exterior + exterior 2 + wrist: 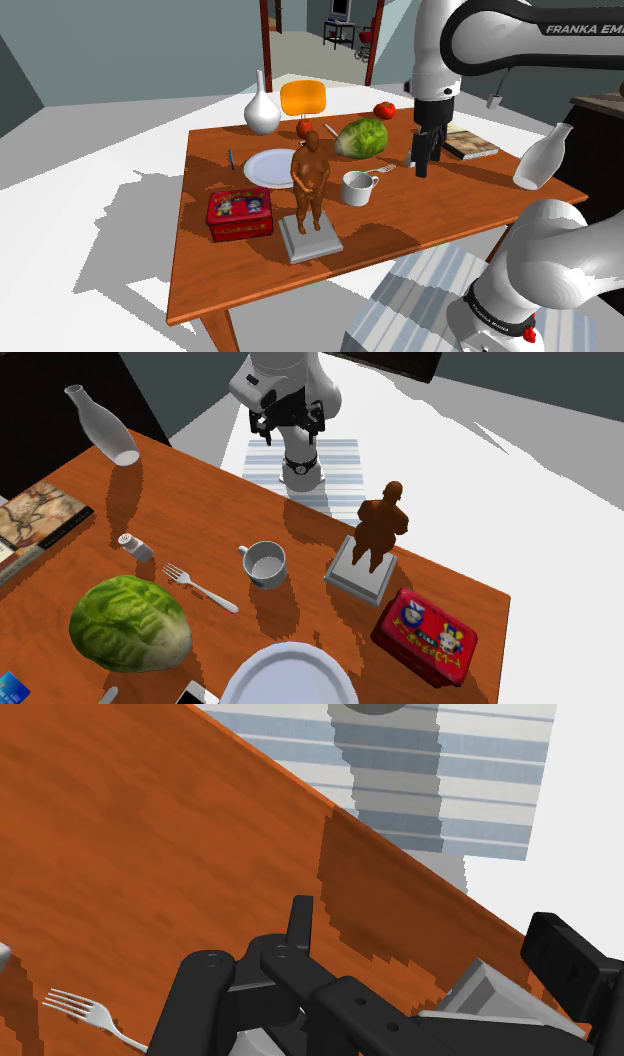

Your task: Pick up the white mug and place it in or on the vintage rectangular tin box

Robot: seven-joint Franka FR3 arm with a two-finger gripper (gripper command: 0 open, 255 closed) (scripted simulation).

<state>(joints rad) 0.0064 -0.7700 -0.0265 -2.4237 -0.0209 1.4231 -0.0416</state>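
The white mug (358, 187) stands upright near the middle of the wooden table (420, 225), its handle toward a fork (384, 170). From across the table the mug (266, 564) sits between the fork (200, 587) and a brown figurine (376, 532). The red rectangular tin box (240, 213) lies closed beyond the figurine, at the shoulder view's left; its lid (426, 634) carries a printed picture. My gripper (421, 165) hangs above the table to the right of the mug, apart from it. The gripper (435, 944) is open and holds nothing.
The figurine on its grey base (308, 237) stands between mug and tin. A white plate (272, 167), a lettuce (361, 137), a tomato (384, 110), a white vase (262, 108), a book (469, 145), a white bottle (538, 158) and a small shaker (135, 545) crowd the table.
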